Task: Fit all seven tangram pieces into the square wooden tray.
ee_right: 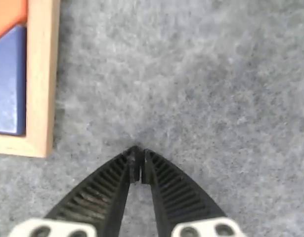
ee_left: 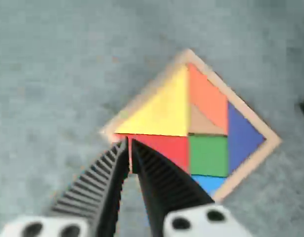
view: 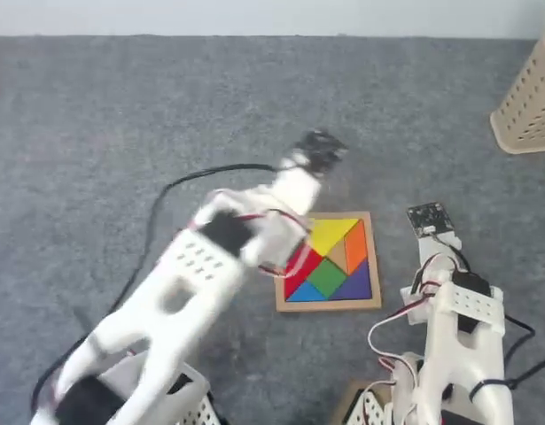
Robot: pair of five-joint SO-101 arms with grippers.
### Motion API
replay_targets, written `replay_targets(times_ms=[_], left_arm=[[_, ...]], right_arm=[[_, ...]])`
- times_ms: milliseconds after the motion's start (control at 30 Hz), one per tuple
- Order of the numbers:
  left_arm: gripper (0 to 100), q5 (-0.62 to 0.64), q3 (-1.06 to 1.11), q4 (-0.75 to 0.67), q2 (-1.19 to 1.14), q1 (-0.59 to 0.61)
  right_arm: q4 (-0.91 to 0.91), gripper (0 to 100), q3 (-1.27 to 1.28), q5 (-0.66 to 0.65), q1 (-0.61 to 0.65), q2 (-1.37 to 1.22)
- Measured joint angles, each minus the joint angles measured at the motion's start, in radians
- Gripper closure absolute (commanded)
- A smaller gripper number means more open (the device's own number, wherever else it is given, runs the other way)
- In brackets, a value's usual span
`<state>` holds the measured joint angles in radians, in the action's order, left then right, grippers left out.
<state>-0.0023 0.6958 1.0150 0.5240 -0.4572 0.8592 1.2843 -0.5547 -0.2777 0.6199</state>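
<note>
Left gripper [ee_left: 128, 144] clenched empty, tips at the red piece [ee_left: 164, 148] on the left side of the square wooden tray [view: 330, 305]. Sits packed flush with yellow [ee_left: 161, 111], orange [ee_left: 208, 96], green [ee_left: 208, 155] and blue [ee_left: 243, 136] pieces besides. Just right of the tray, over grey carpet [view: 121, 133]: right gripper [ee_right: 139, 153] pinched shut on nothing.

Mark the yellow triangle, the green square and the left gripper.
yellow triangle [ee_left: 163, 111], left wrist view, middle of its face.
green square [ee_left: 208, 155], left wrist view, centre of its top.
left gripper [ee_left: 129, 143], left wrist view, between its fingertips.

Left gripper [ee_left: 128, 142] fingers [ee_left: 159, 180] pressed together, tips over red piece [ee_left: 166, 148] near wooden tray [ee_left: 271, 140] corner.
</note>
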Motion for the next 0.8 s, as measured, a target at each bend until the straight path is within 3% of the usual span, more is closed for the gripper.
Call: replay_targets(times_ms=[333,533,800], left_arm=[[99,-0.037,0.350,0.000,0.522,0.353],[99,-0.126,0.560,0.029,0.859,0.497],[99,-0.207,0.723,0.135,1.223,0.612]], right_arm=[[0.003,99.2,0.040,0.002,-0.052,0.089],[0.015,99.2,0.195,0.015,-0.054,0.393],[0.298,99.2,0.318,0.014,0.017,0.916]])
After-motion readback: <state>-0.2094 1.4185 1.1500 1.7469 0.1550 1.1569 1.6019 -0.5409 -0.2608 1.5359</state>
